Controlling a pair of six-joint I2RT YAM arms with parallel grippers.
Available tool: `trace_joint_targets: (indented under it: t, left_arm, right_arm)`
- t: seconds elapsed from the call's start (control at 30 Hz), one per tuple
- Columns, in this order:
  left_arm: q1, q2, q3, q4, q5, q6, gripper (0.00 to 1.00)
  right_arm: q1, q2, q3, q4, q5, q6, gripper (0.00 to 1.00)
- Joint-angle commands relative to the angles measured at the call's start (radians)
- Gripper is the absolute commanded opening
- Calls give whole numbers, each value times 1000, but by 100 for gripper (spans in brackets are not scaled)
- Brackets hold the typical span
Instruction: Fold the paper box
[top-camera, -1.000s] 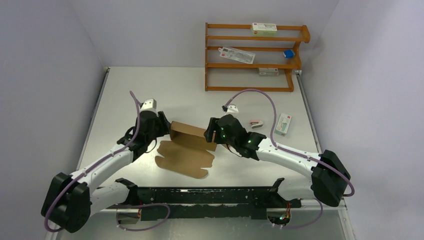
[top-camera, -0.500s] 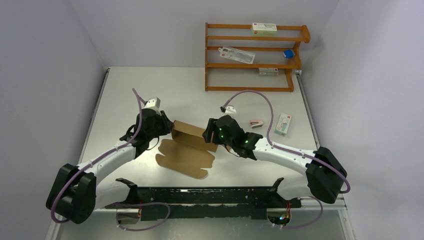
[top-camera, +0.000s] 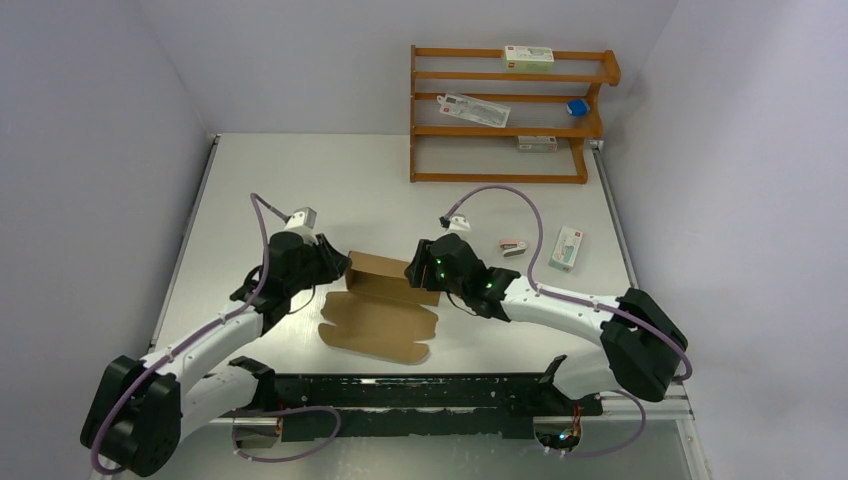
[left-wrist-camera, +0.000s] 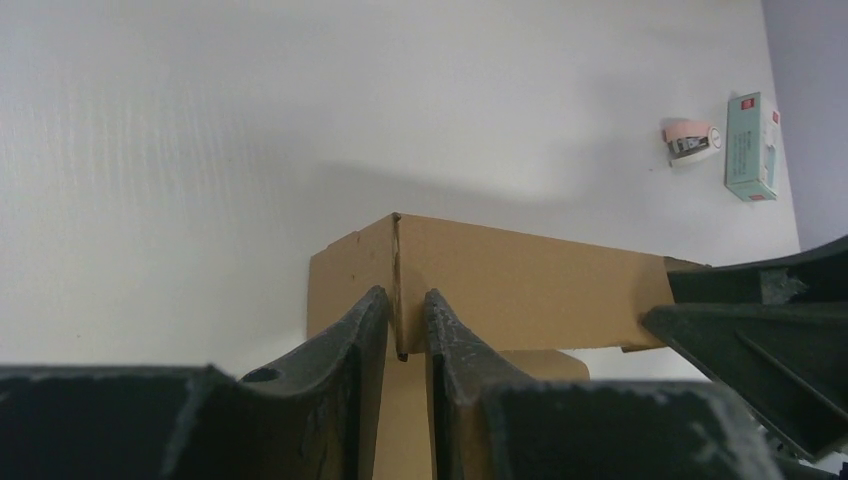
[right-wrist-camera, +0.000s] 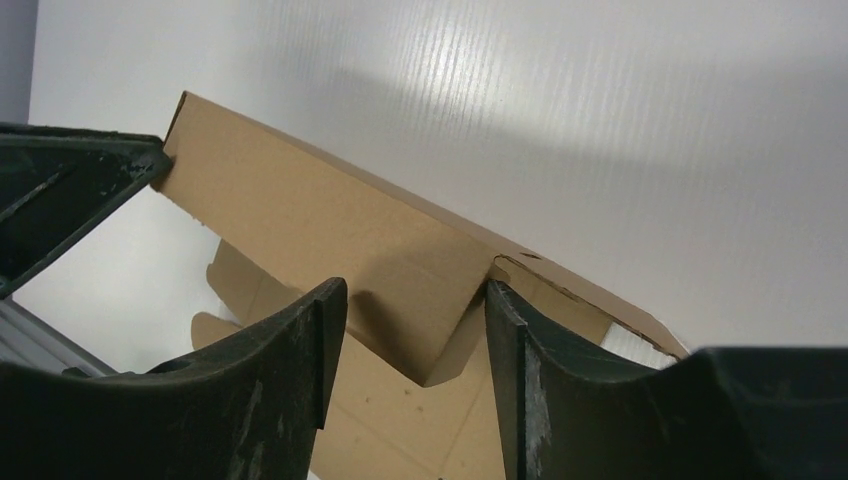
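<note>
The paper box (top-camera: 378, 325) is a brown die-cut cardboard sheet lying flat mid-table, with its far long wall (top-camera: 382, 272) folded upright. My left gripper (top-camera: 338, 272) pinches the left end of that wall. In the left wrist view its fingers (left-wrist-camera: 372, 310) press close on either side of the wall's corner edge (left-wrist-camera: 398, 260). My right gripper (top-camera: 418, 272) is at the wall's right end. In the right wrist view it (right-wrist-camera: 415, 290) stands open astride a folded cardboard corner (right-wrist-camera: 440, 330), its right finger (right-wrist-camera: 505, 320) against the cardboard.
A wooden rack (top-camera: 510, 115) with white cartons and a small blue thing stands at the back. A white-green carton (top-camera: 567, 248) and a small pink item (top-camera: 513, 246) lie right of the box. A black rail (top-camera: 420, 390) runs along the near edge.
The left jaws have closed onto the wall's left end. The box has slid slightly toward the near side and right. The right jaws have narrowed a little.
</note>
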Motion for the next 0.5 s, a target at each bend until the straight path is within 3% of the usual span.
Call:
trace_joint_targets:
  t: [0.0,0.47]
  left_arm:
    - [6,-54,-22,3,78,-40,25]
    - [6,-227,-152,-45,61,-88,23]
  right_arm:
    - [-5,16,-14,84,-22,26,55]
    - [-23,64,2,197,-95,4,38]
